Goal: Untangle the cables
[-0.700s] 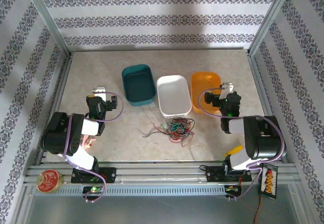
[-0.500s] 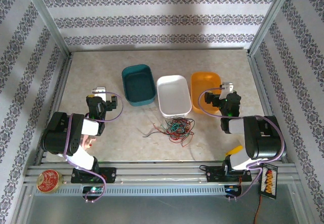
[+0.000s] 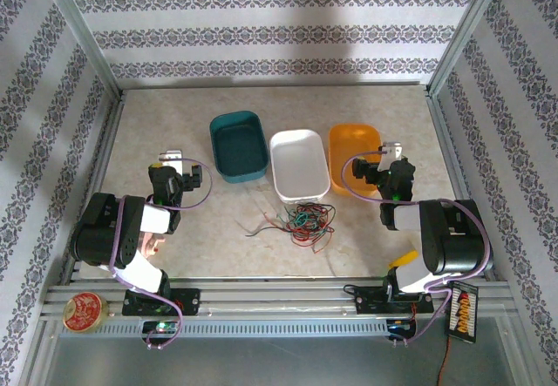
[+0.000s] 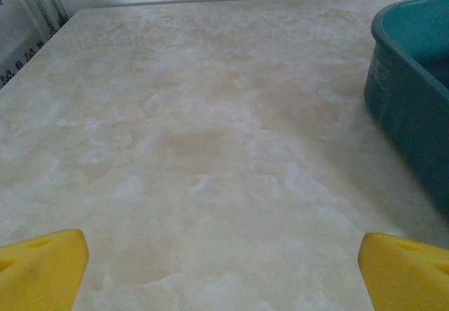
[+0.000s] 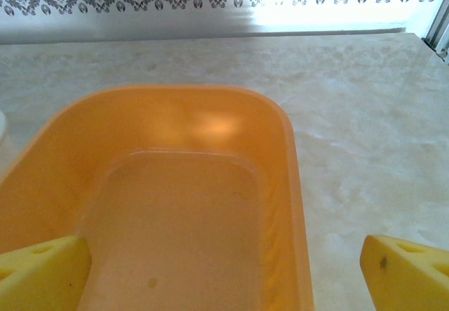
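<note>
Beside white tray (image 3: pixel 301 170): cables (image 3: pixel 302 220) sprawl leftward | left gripper (image 4: pixel 224 269); right gripper (image 5: pixel 224 272): wide, empty

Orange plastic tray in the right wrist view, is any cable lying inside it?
No, the orange plastic tray is bare inside, with nothing lying on its floor.

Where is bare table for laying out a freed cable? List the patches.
Bare: the far strip behind the teal tray, white tray and orange tray; the left patch between the left gripper and teal tray; the near strip before the cables. Crowded: the middle, cables by the white tray.
</note>
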`<action>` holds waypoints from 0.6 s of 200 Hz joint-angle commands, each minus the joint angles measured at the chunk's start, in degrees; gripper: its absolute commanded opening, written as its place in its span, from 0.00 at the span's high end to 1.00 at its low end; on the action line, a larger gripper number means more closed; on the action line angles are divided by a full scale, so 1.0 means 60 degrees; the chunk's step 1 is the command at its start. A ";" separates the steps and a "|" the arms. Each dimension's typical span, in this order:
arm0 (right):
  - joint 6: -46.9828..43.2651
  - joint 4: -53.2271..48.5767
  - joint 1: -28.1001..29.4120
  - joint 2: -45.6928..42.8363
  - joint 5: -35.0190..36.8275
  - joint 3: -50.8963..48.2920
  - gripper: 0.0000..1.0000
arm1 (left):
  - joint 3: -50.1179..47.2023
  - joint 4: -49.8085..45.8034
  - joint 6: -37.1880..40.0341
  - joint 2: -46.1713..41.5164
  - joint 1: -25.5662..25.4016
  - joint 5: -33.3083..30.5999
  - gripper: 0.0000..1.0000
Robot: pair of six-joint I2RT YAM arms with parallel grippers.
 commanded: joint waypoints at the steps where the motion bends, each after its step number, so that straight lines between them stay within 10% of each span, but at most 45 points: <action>1: -0.0043 0.0276 0.0031 0.0090 -0.0137 0.0086 0.02 | 0.0113 0.0351 0.0034 0.0006 0.0066 0.0097 0.01; 98: 0.0060 0.0256 -0.0014 0.0040 -0.0109 0.0161 0.02 | 0.0082 0.0398 -0.0174 -0.0002 0.0110 -0.0249 0.01; 120: -0.0077 -0.3139 0.0177 -0.1698 0.0116 0.1281 0.02 | 0.0387 -0.0637 -0.0155 -0.0649 0.0110 -0.0228 0.01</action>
